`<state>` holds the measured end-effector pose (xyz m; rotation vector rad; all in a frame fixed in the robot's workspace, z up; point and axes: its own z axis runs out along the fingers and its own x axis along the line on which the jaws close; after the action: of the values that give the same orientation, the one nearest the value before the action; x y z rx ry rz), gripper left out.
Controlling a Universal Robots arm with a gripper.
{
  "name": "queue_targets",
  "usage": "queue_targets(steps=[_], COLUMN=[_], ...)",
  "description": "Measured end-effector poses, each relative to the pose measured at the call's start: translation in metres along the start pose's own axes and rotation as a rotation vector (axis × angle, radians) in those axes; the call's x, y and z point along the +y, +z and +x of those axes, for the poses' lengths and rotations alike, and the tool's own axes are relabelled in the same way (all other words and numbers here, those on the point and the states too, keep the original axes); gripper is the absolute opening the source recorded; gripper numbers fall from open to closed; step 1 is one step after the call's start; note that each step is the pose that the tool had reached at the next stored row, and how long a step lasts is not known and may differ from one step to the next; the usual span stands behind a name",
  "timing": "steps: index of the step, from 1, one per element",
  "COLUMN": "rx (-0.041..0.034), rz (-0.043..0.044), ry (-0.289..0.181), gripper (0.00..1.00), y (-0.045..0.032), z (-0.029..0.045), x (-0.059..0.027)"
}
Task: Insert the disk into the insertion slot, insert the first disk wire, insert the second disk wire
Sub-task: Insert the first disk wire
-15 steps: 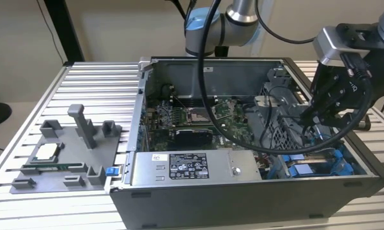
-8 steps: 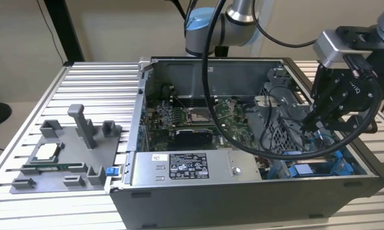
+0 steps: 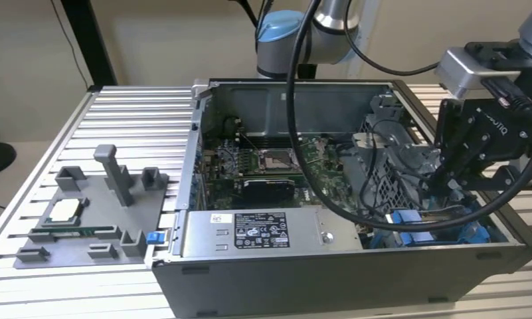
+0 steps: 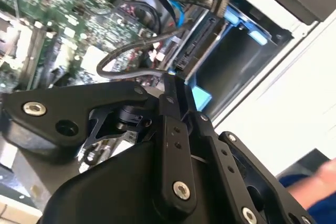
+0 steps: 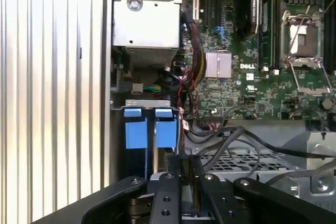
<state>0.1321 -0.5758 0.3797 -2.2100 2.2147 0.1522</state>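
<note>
Though the second wrist view shows a grey wire [image 4: 134, 44] by the pincer [image 4: 176, 82], I cannot tell its grip.

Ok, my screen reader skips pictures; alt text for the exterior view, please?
The robot's black hand reaches down into an open computer case, by the blue-railed insertion slot on the exterior view's right. A grey parts fixture sits on the slatted table on the exterior view's left.

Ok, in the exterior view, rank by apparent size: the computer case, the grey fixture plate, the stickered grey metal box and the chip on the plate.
1. computer case
2. grey fixture plate
3. grey metal box
4. chip
Plate and box are close in area; the plate looks slightly bigger.
</note>
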Motion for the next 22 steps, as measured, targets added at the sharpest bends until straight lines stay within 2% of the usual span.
queue_targets(steps=[3, 7, 9, 13, 14, 15, 18, 19, 22], rx=[0.0455, 0.0998, 0.1201, 0.1515, 0.1599, 0.1602, 0.1594, 0.1521, 0.1004], rz=[0.0095, 0.0237, 0.0310, 0.0462, 0.0634, 0.0703, 0.0726, 0.0728, 0.0739], ry=[-0.011, -0.025, -0.029, -0.039, -0.041, -0.041, -0.041, -0.041, -0.042], gripper=[0.00, 0.00, 0.00, 0.00, 0.00, 0.00, 0.00, 0.00, 0.00], y=[-0.0001, 0.0000, 0.0000, 0.0003, 0.0008, 0.0017, 0.0035, 0.0041, 0.0045], z=[0.0000, 0.0000, 0.0000, 0.0000, 0.0001, 0.0002, 0.0003, 0.0004, 0.0004], x=[0.0000, 0.0000, 0.0000, 0.0000, -0.0001, -0.0001, -0.0004, -0.0005, -0.0007])
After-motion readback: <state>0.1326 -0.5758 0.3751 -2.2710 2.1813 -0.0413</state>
